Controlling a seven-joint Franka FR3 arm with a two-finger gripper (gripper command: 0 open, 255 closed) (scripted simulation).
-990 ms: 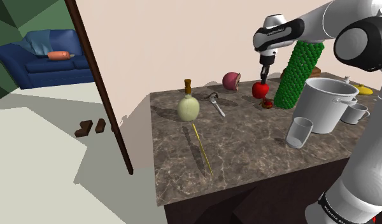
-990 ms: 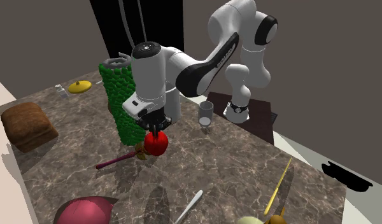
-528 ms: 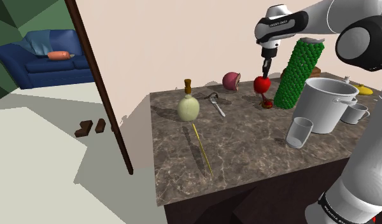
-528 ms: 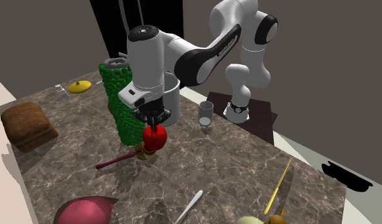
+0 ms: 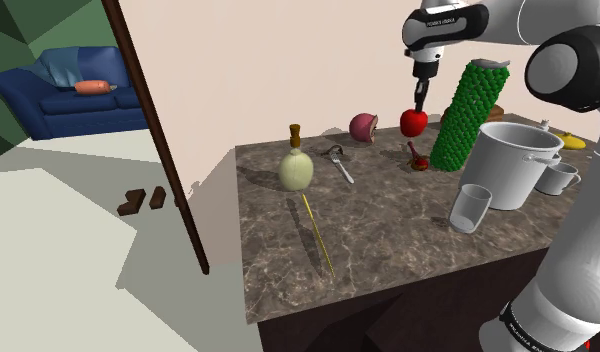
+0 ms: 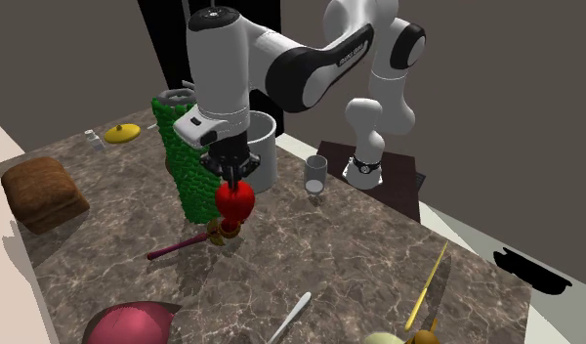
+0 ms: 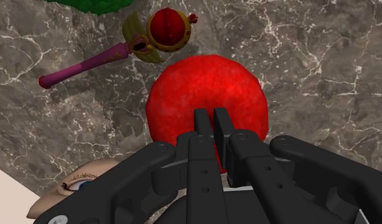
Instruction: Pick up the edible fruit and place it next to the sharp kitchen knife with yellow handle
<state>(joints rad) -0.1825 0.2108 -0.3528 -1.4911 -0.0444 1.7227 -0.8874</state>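
Dark marbled stone makes up the countertop (image 5: 388, 230) you are working over, with a pale wall along its far edge. Your gripper (image 5: 420, 105) points straight down near that far edge, its fingers drawn narrow and pinched on the top of the red apple (image 5: 414, 122). The apple hangs clear of the stone. From the wrist you see the two fingertips (image 7: 200, 119) close together against the apple's upper surface.

On the counter just beneath the apple lies a toy sceptre (image 7: 129, 48) – red ball head, purple shaft. A green bumpy cylinder (image 5: 468, 115) stands upright just beside it, and a large grey pot (image 5: 513, 160) stands beyond that, toward the stand.

The thin yellow knife (image 5: 316, 235) lies well apart from the apple, at the counter's end on the shoulder view's left. It runs from a gourd-shaped bottle (image 5: 297, 165) toward the near edge.
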